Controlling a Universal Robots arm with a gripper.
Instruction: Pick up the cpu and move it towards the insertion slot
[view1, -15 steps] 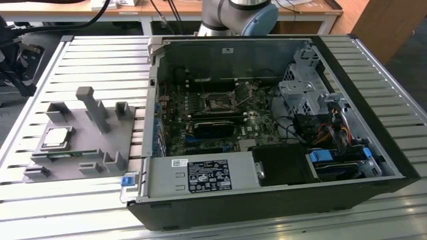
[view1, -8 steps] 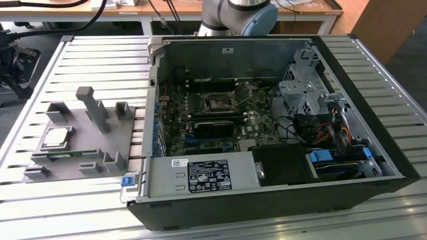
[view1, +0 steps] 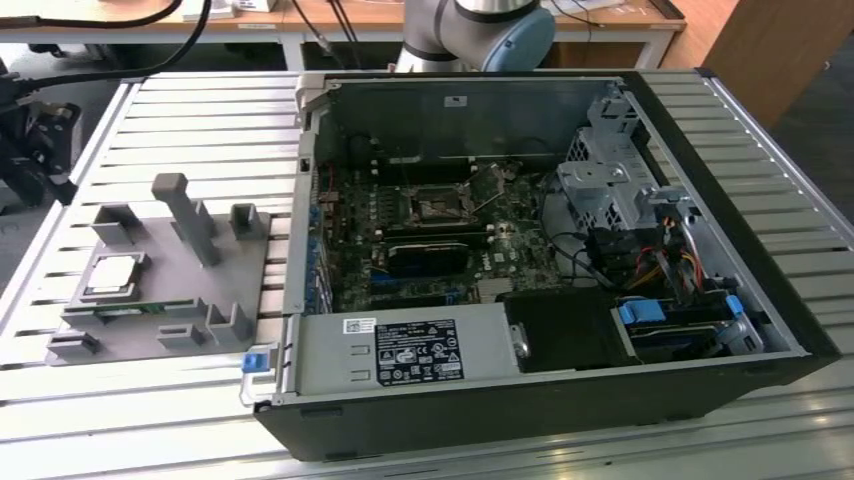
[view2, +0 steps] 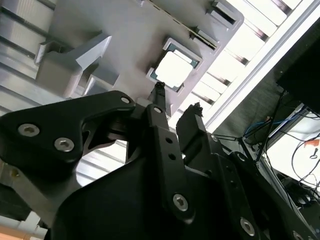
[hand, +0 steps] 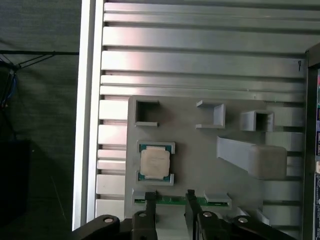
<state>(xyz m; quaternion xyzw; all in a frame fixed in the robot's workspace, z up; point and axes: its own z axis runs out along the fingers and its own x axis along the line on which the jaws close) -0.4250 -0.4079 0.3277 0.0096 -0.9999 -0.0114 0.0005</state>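
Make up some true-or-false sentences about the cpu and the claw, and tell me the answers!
1. The cpu lies in the grey holder. True.
2. The claw is gripping the cpu. False: the claw is open and empty.
3. The slot is inside the computer case. True.
4. The cpu is in the slot. False: it is in the holder, outside the case, on the exterior view's left.
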